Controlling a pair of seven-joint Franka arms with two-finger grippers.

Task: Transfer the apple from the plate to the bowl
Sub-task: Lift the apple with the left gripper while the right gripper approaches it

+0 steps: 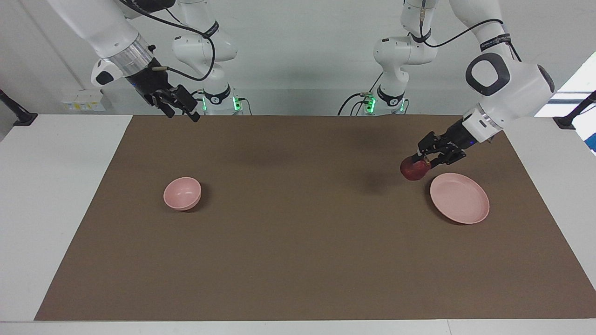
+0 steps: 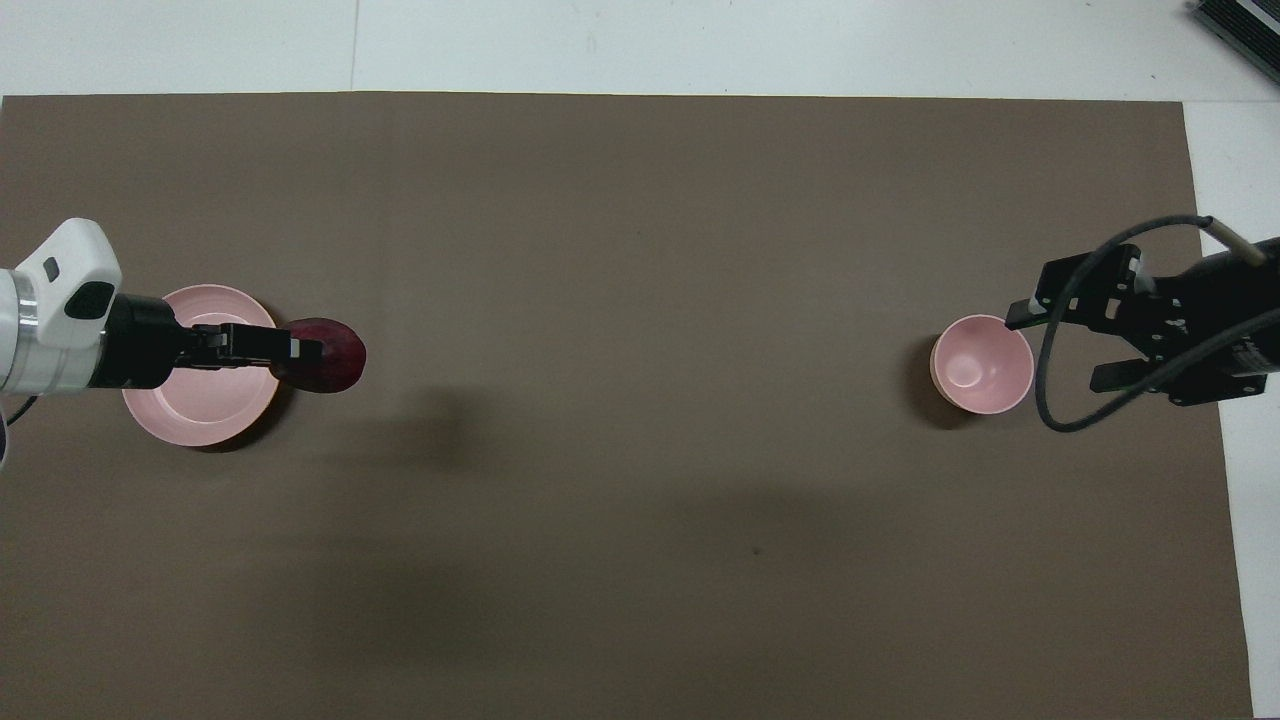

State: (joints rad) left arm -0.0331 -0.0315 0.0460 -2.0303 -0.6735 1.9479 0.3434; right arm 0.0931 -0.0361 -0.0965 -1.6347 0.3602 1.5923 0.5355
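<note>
The dark red apple (image 1: 413, 169) hangs in the air with my left gripper (image 1: 423, 164) shut on it. It is over the brown mat, just past the plate's rim on the side toward the right arm's end; in the overhead view the apple (image 2: 328, 356) sits at the tip of the left gripper (image 2: 300, 350). The flat pink plate (image 1: 461, 204) (image 2: 205, 412) lies bare at the left arm's end. The small deep pink bowl (image 1: 182, 193) (image 2: 982, 363) stands with nothing in it at the right arm's end. My right gripper (image 1: 182, 114) (image 2: 1066, 344) is open, raised over the mat near the bowl.
A brown mat (image 1: 298, 242) covers most of the white table (image 1: 51, 195). A black cable (image 2: 1120, 400) loops from the right wrist.
</note>
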